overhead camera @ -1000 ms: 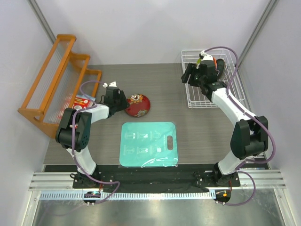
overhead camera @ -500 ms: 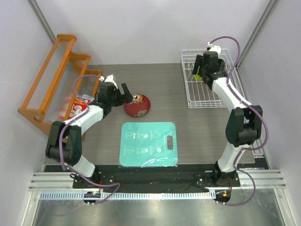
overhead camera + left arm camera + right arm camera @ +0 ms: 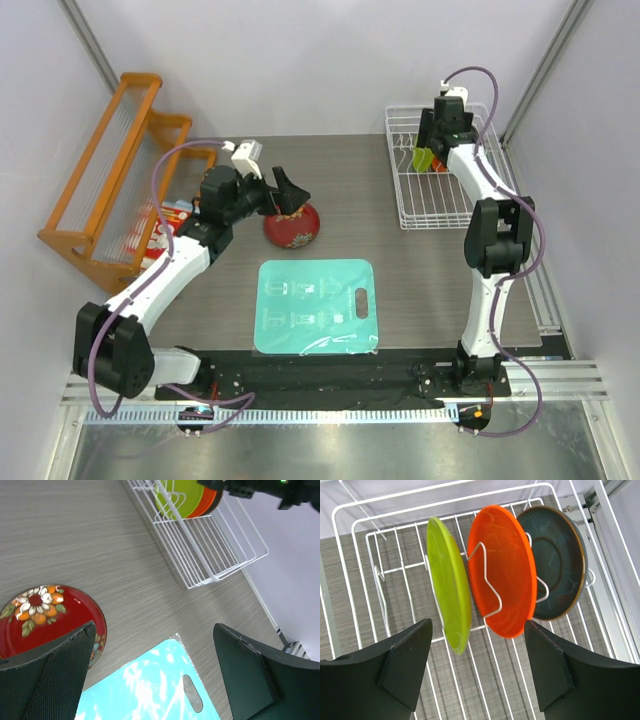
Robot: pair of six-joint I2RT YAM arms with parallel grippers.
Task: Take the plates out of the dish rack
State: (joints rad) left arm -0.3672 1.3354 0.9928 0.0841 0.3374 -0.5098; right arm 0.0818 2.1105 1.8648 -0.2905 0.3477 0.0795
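Your right gripper (image 3: 477, 624) is spread wide and holds nothing. Its two fingers (image 3: 402, 667) frame the plates from above without touching them. Three plates stand on edge between the tines of the dish rack (image 3: 357, 587): the green plate (image 3: 451, 595) on the left of the wrist view, the orange plate (image 3: 505, 575) in the middle and the blue plate (image 3: 559, 562) on the right. The green and orange plates lie between the fingertips in that view.

From above, your right arm is stretched almost straight away from its base. Its wrist is over the far end of the rack (image 3: 452, 208), with the gripper pointing down into it.

Your left gripper (image 3: 154, 626) is also wide open and empty. The red plate (image 3: 45, 612) lies flat on the table (image 3: 410, 270), just beyond the far edge of the mat (image 3: 315, 305) and apart from it. One finger (image 3: 50, 680) covers that plate's near edge in the wrist view, and you cannot tell whether it touches.

Your left arm reaches forward and rightward, with its wrist raised near the red plate's far left side.
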